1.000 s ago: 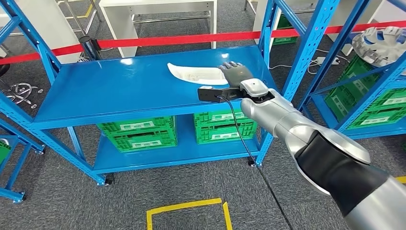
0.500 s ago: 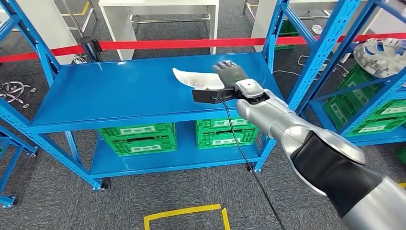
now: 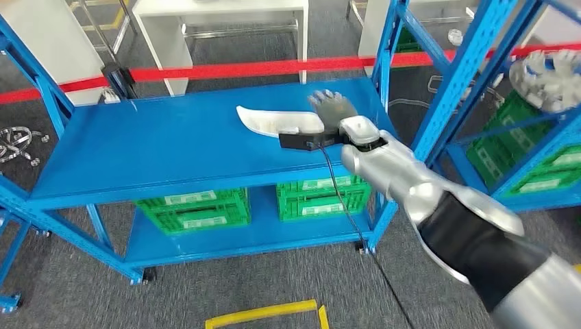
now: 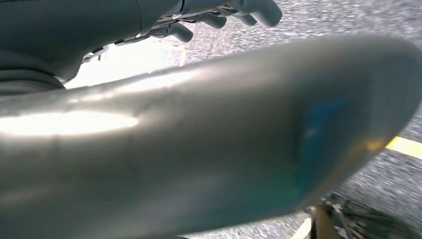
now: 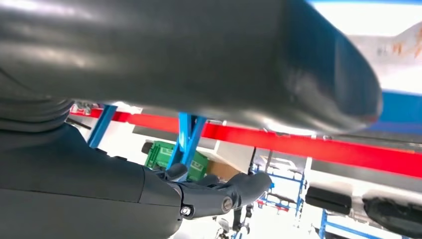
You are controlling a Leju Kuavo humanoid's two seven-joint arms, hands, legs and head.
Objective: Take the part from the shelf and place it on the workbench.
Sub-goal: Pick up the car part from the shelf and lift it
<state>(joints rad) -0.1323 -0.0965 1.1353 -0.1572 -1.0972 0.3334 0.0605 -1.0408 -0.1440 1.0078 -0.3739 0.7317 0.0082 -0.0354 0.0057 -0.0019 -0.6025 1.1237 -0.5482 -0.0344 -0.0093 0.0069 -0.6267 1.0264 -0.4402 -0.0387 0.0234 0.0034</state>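
Part (image 3: 274, 121), a white curved piece, lies on the blue shelf (image 3: 151, 147); nothing lifted, so grasp, carry and placing on the workbench all remain. Right hand (image 3: 334, 108) sits at the part's near end, fingers apart, apparently touching but not gripping. Right wrist view adds fingers (image 5: 239, 186) spread in air. Left hand (image 4: 224, 15): open and empty.

The part (image 3: 274, 122) is white, a flat curved blade-like piece tapering to a point at one end. It lies flat on the blue shelf (image 3: 157, 147) — toward the right of the upper deck, its wider end under the right robot hand (image 3: 334, 110).
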